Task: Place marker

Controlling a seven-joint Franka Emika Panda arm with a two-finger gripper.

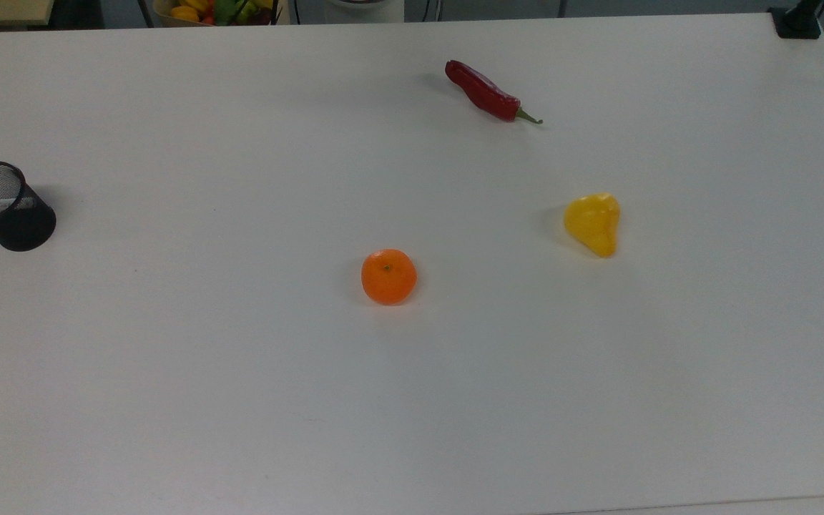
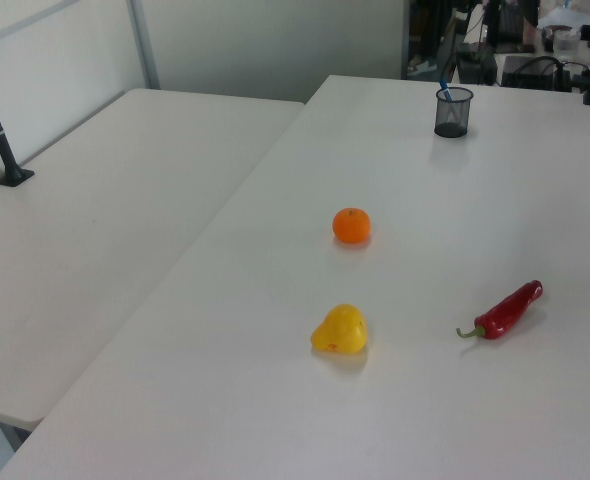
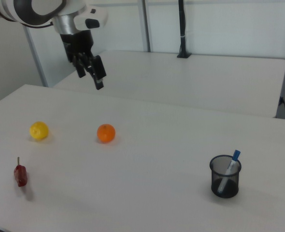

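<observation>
You are looking at a lab or test room: plain white tables (image 2: 125, 200) are standing side by side, a black camera pole (image 3: 181, 29) is clamped at one edge, and cabled equipment (image 2: 535, 70) is sitting in the left view's upper right.

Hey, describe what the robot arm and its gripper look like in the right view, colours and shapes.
The arm has rounded glossy white shells with a dark grey band at a joint. Below the last white segment sits a black wrist section, and from it the black gripper extends, blocky and angular, ending in slim dark fingers. I see a thin black cable along its underside but no readable markings on it.
</observation>
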